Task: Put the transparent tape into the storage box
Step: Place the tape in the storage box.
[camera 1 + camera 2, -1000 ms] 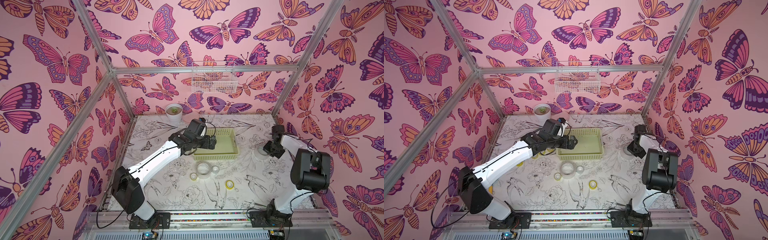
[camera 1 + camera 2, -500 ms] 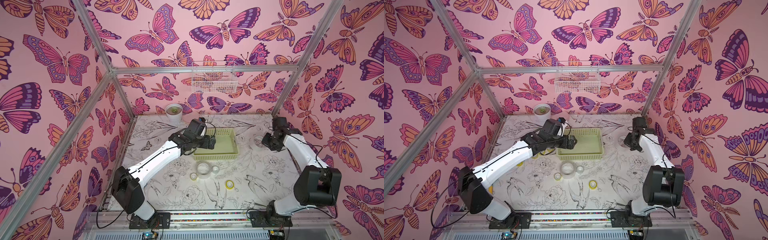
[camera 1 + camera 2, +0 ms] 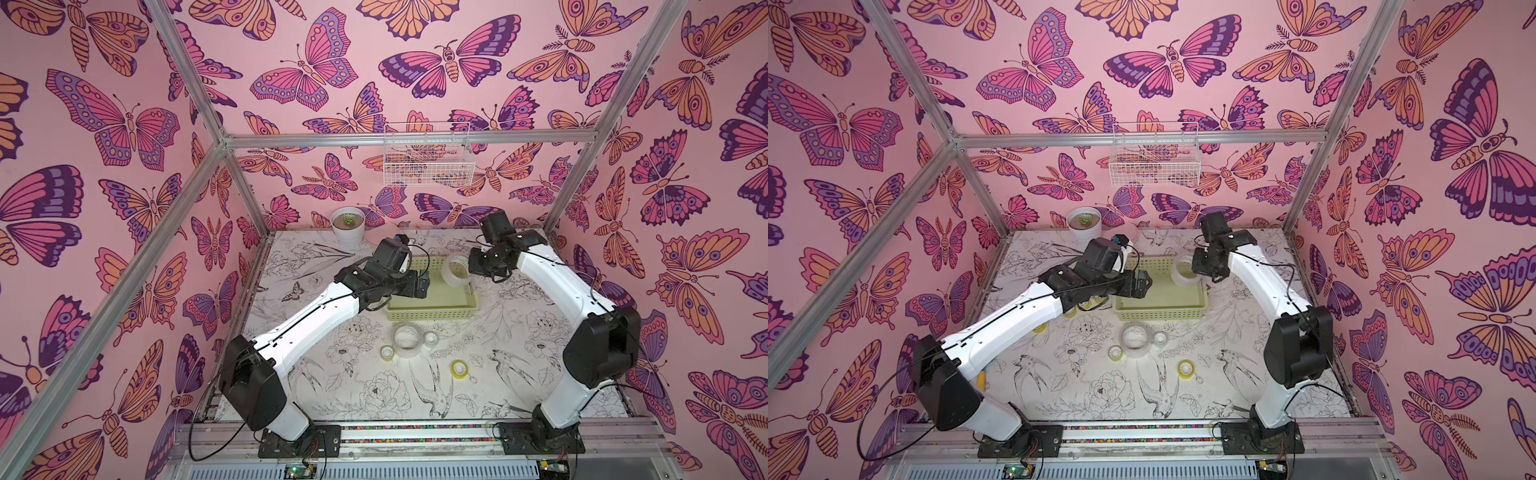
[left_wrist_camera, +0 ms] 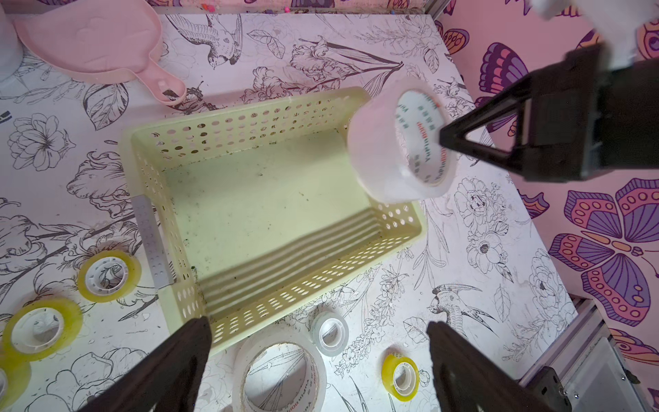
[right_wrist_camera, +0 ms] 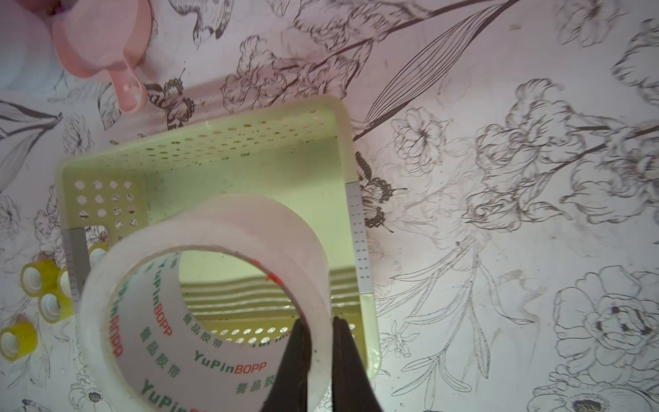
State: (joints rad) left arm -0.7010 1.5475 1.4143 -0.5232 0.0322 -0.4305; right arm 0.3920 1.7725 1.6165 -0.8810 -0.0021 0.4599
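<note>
— Well, state of the right claw (image 5: 318,323)?
— Narrow, clamped on the wall of a wide whitish tape roll (image 5: 214,232): one finger inside the ring, one outside. Roll lifted off the surface (image 4: 392,42), tilted, open face toward the claw.
— Where against the storage box (image 4: 249,117)?
— Hanging over the box corner nearest that claw. Touching the rim or clear of it: cannot tell from any view. Part of the box floor hidden behind the roll in the right wrist view.
— And the left claw (image 4: 317,324)?
— Spread wide, gripping nothing, poised over the box end nearest it. Only two dark fingers visible in its wrist view, bases cut by the frame edge; in both top views largely hidden behind the black wrist.
— Remaining tape?
— Lying on the surface. Below the gap between the left claw's fingers, a second wide roll (image 4: 278,337), partly cut off by the frame, with a small clear roll (image 4: 341,326) just beside it. Near one finger, a small yellow roll (image 4: 401,376). Beyond the other finger, a cluster of yellow rolls (image 4: 108,274), one sliced by the frame edge; in the top views mostly tucked under the left arm, so count unsettled.
— Anything past the box?
— Beyond it from both claws, a pink handled dish (image 4: 89,39), bowl cut off by the frame. Printing inside the held roll readable only in part: "YuPin BOPP", the rest too blurred.
</note>
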